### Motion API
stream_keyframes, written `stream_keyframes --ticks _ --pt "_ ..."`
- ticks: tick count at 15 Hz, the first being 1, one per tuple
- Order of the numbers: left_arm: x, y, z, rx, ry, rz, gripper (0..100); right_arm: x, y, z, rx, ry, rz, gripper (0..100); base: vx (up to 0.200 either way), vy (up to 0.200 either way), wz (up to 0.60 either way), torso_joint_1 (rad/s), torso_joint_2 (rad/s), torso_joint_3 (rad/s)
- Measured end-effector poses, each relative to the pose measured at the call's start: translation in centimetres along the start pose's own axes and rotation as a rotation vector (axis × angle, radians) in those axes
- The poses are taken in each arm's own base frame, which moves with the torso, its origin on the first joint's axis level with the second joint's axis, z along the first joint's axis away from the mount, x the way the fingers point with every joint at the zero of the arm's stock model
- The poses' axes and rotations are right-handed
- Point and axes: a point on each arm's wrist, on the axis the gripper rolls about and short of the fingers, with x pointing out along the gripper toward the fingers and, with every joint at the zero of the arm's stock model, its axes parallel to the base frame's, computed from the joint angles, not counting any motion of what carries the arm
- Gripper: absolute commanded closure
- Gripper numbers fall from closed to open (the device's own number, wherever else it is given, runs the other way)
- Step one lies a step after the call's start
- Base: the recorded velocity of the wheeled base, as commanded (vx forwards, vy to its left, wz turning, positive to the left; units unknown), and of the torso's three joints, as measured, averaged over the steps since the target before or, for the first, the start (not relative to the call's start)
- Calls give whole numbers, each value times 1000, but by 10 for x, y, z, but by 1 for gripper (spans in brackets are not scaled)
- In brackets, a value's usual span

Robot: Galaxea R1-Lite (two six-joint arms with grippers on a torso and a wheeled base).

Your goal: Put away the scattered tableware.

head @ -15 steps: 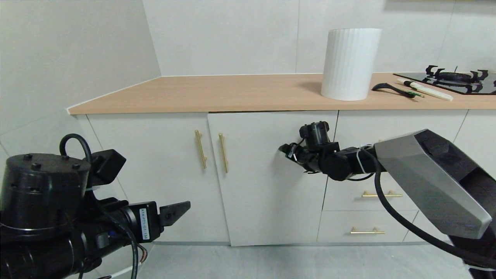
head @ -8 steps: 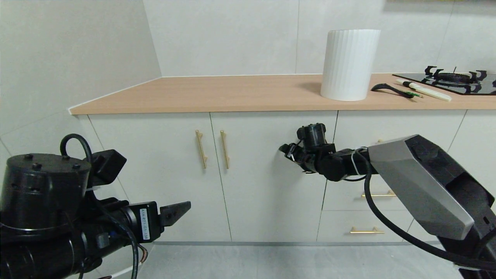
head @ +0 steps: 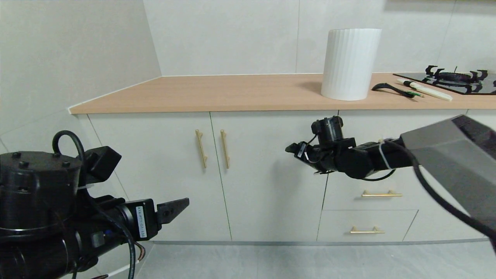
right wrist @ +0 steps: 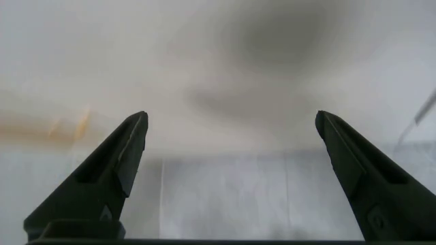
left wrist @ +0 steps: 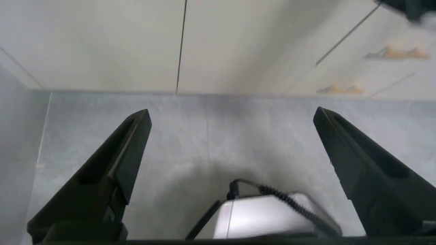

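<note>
— Tableware (head: 410, 90): location?
— Two long items, a black piece (head: 389, 88) and a pale piece (head: 426, 91), lying flat and close together on the countertop (head: 232, 93), between the white ribbed holder (head: 350, 64) and the hob (head: 453, 79). Exact kind of utensil: too small to tell.
— Right gripper (head: 296, 149): condition?
— Fingers spread, nothing between them. Held below the counter edge, just in front of the cupboard door (head: 271, 186).
— Left gripper (left wrist: 231, 114)?
— Likewise spread and empty. Low, near the floor, well apart from both pieces.
— Handling advice?
— Probably: raise the right arm above the counter edge before carrying it toward the hob. Come down over one handle near mid-length, fingers set across it. Take one piece at a time, since they lie close. Tip it upright before lowering it into the holder, the likely store.
</note>
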Motion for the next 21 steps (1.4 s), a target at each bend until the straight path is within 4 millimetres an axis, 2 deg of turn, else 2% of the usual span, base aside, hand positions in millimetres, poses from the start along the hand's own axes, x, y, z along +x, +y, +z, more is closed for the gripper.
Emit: stream_keyframes --ticks 2,4,6,9,12,14,16,19,21 --pt "-7 1 3 -9 -29 -12 0 -46 3 10 -46 4 27 0 0 0 0 0 0 0" --pt "-19 4 6 -22 -71 -30 0 -102 6 20 -102 -23 61 0 0 0 0 0 0 0" --pt "-38 12 4 -28 -122 -42 0 -170 0 24 -167 -69 84 0 0 0 0 0 0 0" --pt "-72 35 -9 27 -223 -27 0 -262 -32 17 -232 -170 69 0 0 0 0 0 0 0" --pt "-105 59 -35 130 -341 14 0 -344 -73 -6 -301 -324 43 0 0 0 0 0 0 0" --pt "-122 71 -54 163 -415 47 0 -386 -97 -30 -345 -434 11 0 0 0 0 0 0 0" --pt "-134 80 -71 175 -489 98 0 -419 -118 -58 -366 -519 -26 0 0 0 0 0 0 0" --pt "-145 89 -97 193 -579 177 0 -450 -140 -100 -406 -599 -97 0 0 0 0 0 0 0" --pt "-149 91 -116 219 -640 202 0 -463 -152 -127 -424 -647 -154 0 0 0 0 0 0 0"
